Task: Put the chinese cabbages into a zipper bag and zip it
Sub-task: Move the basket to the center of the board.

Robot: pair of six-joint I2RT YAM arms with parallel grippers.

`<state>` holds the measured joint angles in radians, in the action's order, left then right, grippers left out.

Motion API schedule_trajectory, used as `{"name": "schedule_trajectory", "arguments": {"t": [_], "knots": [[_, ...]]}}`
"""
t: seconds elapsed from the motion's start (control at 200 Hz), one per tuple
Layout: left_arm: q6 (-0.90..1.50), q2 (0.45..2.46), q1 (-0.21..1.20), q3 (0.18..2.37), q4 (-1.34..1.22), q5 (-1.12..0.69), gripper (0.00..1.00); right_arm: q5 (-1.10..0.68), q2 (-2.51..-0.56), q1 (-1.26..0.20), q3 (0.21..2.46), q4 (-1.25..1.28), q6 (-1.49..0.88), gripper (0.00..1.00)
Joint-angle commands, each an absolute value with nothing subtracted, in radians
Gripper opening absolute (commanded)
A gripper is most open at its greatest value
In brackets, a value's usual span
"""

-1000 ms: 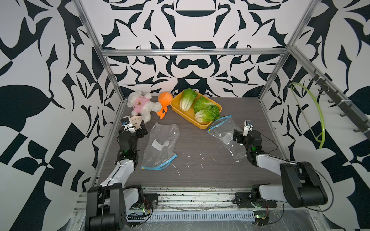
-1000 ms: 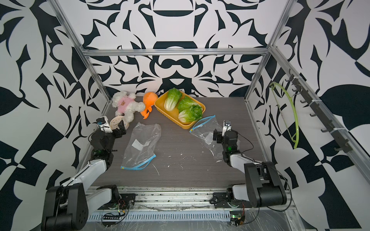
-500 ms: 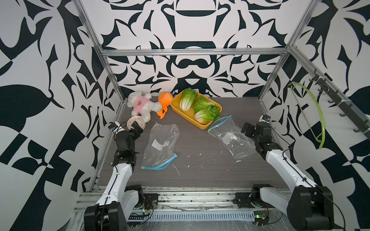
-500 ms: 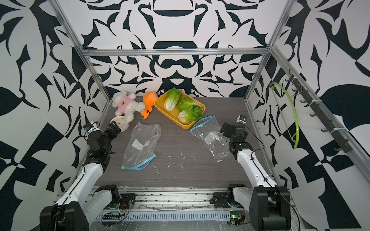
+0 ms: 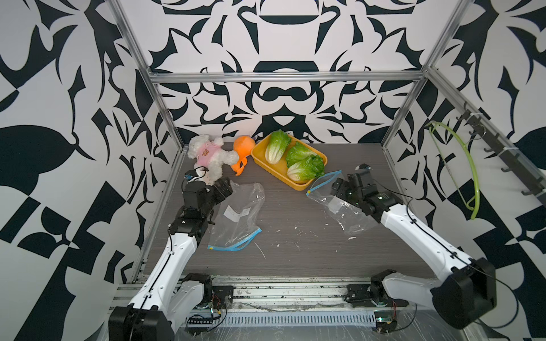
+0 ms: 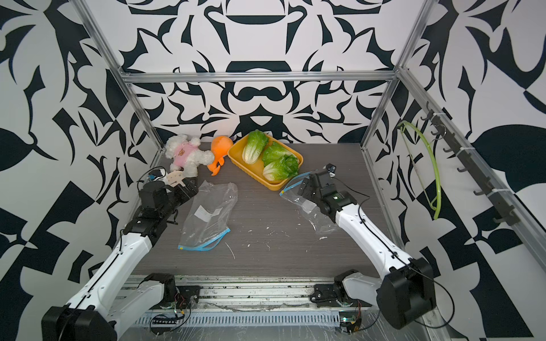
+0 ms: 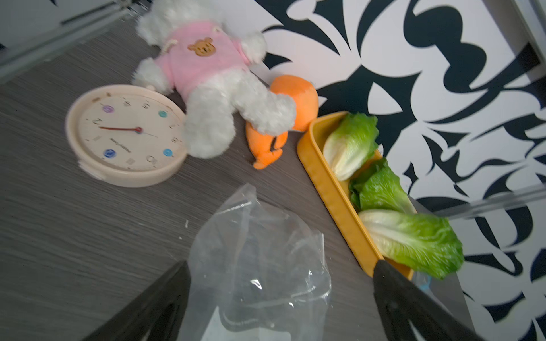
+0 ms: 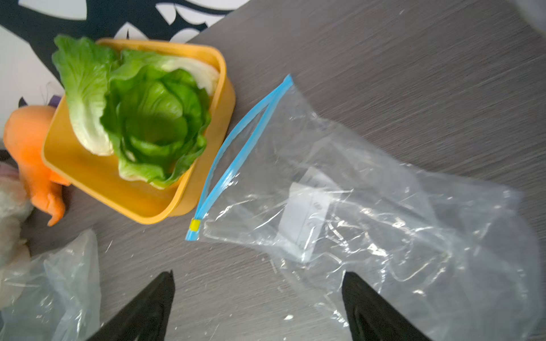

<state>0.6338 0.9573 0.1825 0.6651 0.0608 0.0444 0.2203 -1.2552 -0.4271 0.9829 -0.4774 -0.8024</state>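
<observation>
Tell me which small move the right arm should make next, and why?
Probably lower the right tool and pinch the clear plastic zipper bag near its blue zip strip. The tool is open above that bag, the mouth gapes toward the yellow tray, and three green leafy cabbages lie in it.

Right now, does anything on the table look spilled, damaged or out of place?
Small white scraps lie scattered on the table near the front, like spilled crumbs. A round clock lies flat, face up, against the plush bear, which is odd for a clock. Nothing looks damaged.
</observation>
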Motion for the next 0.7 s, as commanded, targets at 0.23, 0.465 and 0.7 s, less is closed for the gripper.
{"name": "schedule_trajectory", "arguments": {"t": [0.23,0.465,0.7], "knots": [[0.549,1.063,0.350,0.745,0.138,-0.030,0.99,0.242,-1.590,-0.619,1.186,-0.418,-1.058,0.77],[0.514,1.142,0.417,0.798,0.143,-0.021,0.99,0.255,-1.759,-0.606,1.321,-0.379,-1.064,0.63],[0.524,1.203,0.434,0.850,0.169,-0.022,0.99,0.203,-1.889,-0.559,1.408,-0.360,-1.063,0.54]]}}
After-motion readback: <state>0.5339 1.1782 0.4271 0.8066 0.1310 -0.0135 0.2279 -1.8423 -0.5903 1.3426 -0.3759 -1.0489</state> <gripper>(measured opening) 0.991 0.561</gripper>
